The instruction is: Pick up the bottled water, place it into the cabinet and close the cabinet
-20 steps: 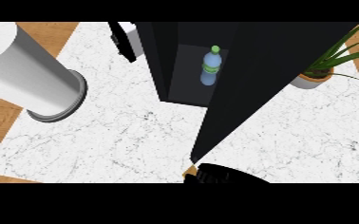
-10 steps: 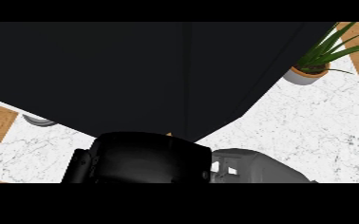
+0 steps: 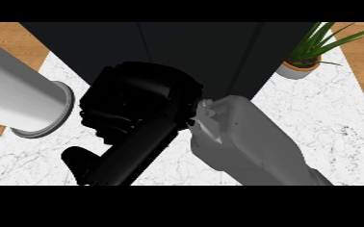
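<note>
The black cabinet [image 3: 213, 48] fills the top of the head view, its dark front facing me. No bottled water shows anywhere; the cabinet's inside is hidden. My right hand [image 3: 138, 101] is up against the lower part of the cabinet front, on a grey forearm [image 3: 249, 149] that comes in from the lower right. Its fingers [image 3: 113, 156] are bent at the left and hold nothing. My left hand does not appear.
A white cylinder [image 3: 28, 103] lies at the left on the marble counter [image 3: 327, 120]. A potted plant [image 3: 304, 66] stands at the back right, next to the cabinet's corner. Wooden floor shows at both upper corners.
One second ago the cabinet stood open with the bottle upright inside. Now the dark front covers it, and my right hand and forearm have risen to the middle of the view.
</note>
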